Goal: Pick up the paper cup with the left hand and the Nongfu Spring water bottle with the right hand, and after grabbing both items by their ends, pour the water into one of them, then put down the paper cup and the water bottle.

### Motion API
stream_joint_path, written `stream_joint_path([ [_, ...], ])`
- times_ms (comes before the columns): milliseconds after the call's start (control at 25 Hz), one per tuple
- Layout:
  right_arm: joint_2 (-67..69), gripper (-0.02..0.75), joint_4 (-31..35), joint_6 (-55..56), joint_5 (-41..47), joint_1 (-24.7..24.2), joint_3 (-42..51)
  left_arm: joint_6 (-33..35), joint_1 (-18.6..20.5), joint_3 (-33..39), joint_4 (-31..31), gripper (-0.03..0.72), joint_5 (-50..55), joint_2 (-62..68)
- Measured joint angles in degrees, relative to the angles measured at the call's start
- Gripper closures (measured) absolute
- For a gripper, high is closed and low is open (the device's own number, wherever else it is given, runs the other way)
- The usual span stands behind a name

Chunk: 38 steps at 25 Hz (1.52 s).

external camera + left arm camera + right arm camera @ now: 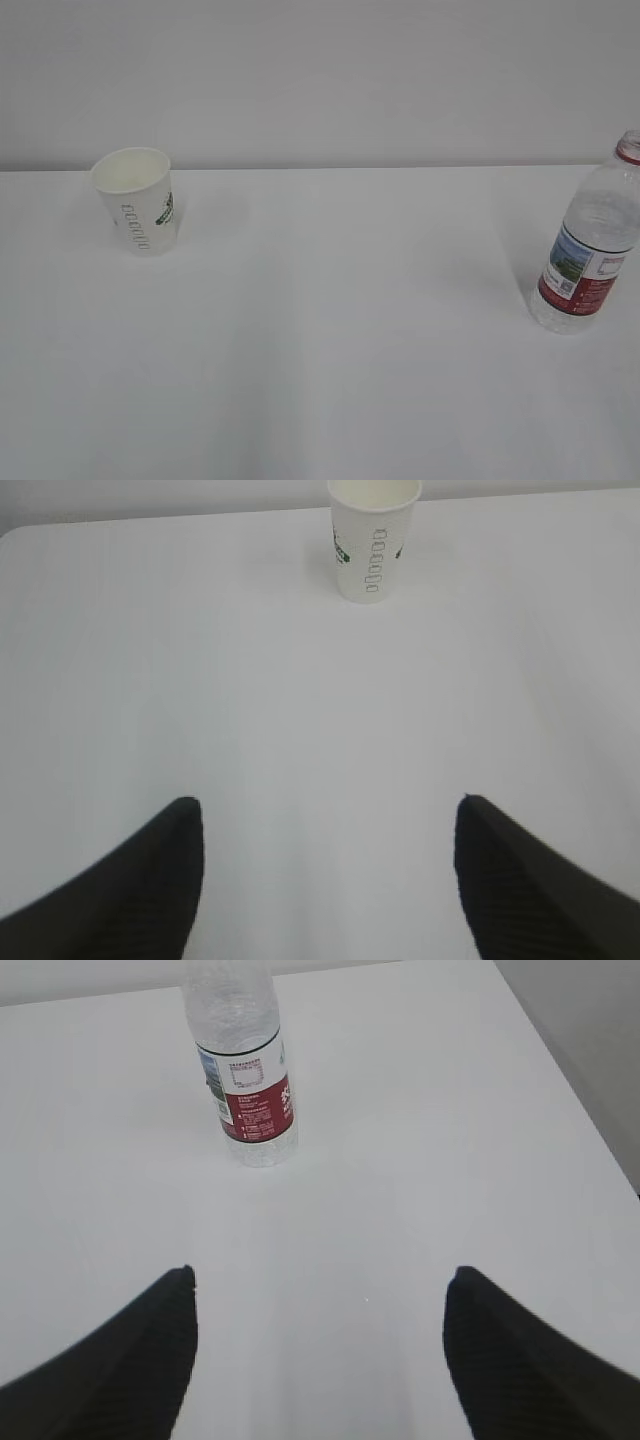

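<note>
While both grippers hang with jaws spread wide and empty, the paper cup [137, 200] stands upright at the white table's [340, 330] far left; the Nongfu Spring water bottle [592, 240] (uncapped, red neck ring showing) stands far right, well apart from the left hand [325, 875] and right hand [320, 1350].

- The Nongfu Spring water bottle [243, 1070] stands upright on the white table [420, 1160], its top cut off by the frame.
- The right hand [320, 1285] hangs apart from it, jaws spread wide.
</note>
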Motion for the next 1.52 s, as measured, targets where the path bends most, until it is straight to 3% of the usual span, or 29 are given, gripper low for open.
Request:
stream_joint_path([
  [1520,0.0,0.156,0.0,0.0,0.0,0.0,0.0,0.0,0.0,0.0,0.0,0.12,0.0,0.0],
])
